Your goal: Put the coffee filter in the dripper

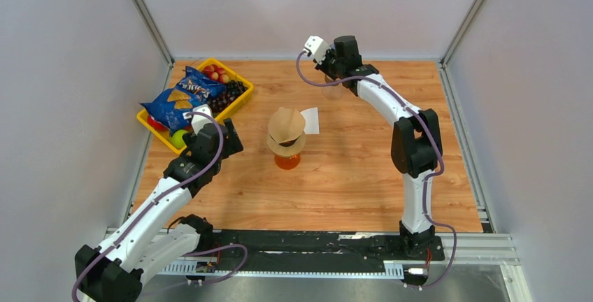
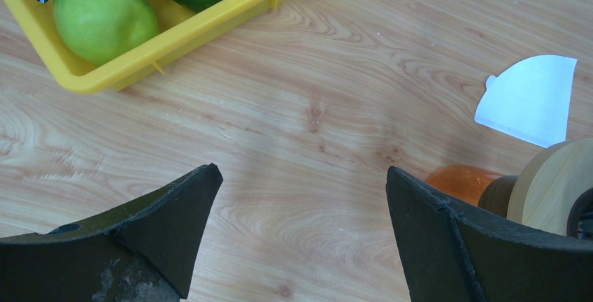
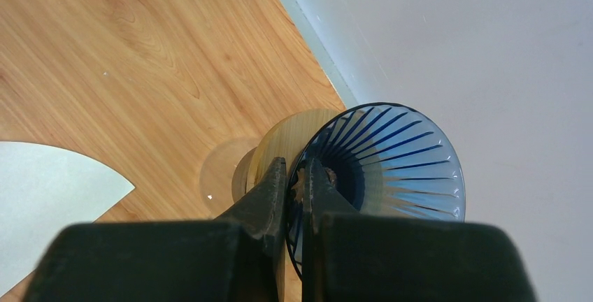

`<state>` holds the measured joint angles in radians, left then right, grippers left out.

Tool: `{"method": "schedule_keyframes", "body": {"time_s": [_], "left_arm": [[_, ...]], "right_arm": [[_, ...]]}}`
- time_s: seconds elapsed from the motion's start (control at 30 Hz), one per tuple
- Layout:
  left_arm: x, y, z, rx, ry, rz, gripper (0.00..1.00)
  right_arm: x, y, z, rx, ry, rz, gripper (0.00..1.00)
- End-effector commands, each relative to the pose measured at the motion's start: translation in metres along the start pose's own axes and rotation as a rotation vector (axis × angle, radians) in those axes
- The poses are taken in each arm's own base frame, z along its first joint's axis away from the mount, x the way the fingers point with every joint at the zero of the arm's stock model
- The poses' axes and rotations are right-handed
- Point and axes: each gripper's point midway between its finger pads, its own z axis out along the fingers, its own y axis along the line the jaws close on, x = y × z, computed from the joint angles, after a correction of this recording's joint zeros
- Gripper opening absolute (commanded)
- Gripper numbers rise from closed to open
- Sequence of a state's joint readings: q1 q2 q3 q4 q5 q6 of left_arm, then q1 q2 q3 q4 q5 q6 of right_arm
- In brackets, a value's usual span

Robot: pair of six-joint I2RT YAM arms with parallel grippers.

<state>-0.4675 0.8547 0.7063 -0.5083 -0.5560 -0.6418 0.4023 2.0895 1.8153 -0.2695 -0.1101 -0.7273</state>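
My right gripper (image 3: pixel 299 176) is shut on the rim of a blue ribbed glass dripper (image 3: pixel 398 159) with a wooden collar (image 3: pixel 294 131), close to the back wall. In the top view this gripper (image 1: pixel 331 73) is at the table's far side. A white paper coffee filter (image 1: pixel 310 120) lies flat on the table; it also shows in the right wrist view (image 3: pixel 42 204) and the left wrist view (image 2: pixel 531 99). My left gripper (image 2: pixel 301 197) is open and empty above bare wood, left of the filter; in the top view it is beside the yellow tray (image 1: pixel 222 134).
An orange glass dripper (image 1: pixel 287 160) with a wooden collar and a tan cone (image 1: pixel 286 124) on top stands mid-table next to the filter. A yellow tray (image 1: pixel 241 99) at the back left holds chip bags (image 1: pixel 183 96) and fruit, including a green apple (image 2: pixel 105 19).
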Motion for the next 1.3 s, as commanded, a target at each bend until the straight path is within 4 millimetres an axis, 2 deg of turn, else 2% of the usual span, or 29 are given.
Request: {"method": "schedule_keyframes", "body": {"time_s": [0.0,0.17,0.47,0.6,0.77,0.83,0.97,1.27], "left_arm": [[-0.016,0.0,-0.005,-0.002,-0.037,-0.02,1.0],[-0.016,0.0,-0.005,-0.007,-0.039,-0.019,1.0],[-0.017,0.002,-0.007,-0.006,-0.045,-0.025,1.0],[-0.017,0.002,-0.007,-0.007,-0.046,-0.026,1.0],[-0.017,0.002,-0.007,-0.008,-0.045,-0.025,1.0],[-0.018,0.002,-0.007,-0.007,-0.047,-0.026,1.0],[-0.017,0.002,-0.007,-0.009,-0.047,-0.025,1.0],[-0.018,0.002,-0.007,-0.01,-0.044,-0.024,1.0]], "right_arm": [[0.142,0.152,-0.013,-0.481,0.455,0.216,0.0],[0.141,0.169,-0.026,-0.564,0.45,0.261,0.0],[0.171,0.191,-0.028,-0.625,0.554,0.277,0.0],[0.182,0.195,-0.035,-0.648,0.618,0.265,0.0],[0.183,0.198,-0.042,-0.685,0.63,0.265,0.0],[0.181,0.194,-0.041,-0.669,0.631,0.261,0.0],[0.164,0.177,-0.034,-0.609,0.59,0.263,0.0],[0.113,0.112,-0.012,-0.384,0.481,0.275,0.07]]}}
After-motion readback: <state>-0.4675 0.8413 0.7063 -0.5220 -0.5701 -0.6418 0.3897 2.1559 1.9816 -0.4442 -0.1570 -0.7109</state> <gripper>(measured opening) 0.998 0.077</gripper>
